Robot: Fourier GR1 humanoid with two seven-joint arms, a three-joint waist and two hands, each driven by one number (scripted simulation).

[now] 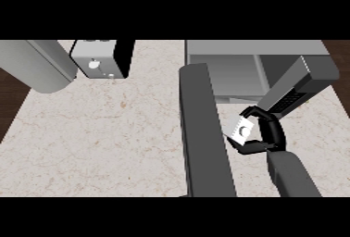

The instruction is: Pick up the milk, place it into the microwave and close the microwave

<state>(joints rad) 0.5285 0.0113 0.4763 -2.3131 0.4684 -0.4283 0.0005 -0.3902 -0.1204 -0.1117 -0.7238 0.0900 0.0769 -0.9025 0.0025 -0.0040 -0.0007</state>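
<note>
My right hand (268, 134) is shut on the milk (242, 130), a small white carton with a dark mark; fingers and thumb curl round its right side. It hangs just in front of the open microwave (254, 47), below the grey cavity (232, 76). The microwave door (202, 129) is swung wide open, a long dark grey panel running down the counter to the left of the carton. The keypad panel (301, 85) juts out just above and to the right of my hand. My left hand does not show.
A white and black appliance with a round knob (99, 58) stands at the back left. A large rounded grey body (34, 65) fills the top left corner. The marble counter (96, 139) spreads left of the door; dark floor shows past its edges.
</note>
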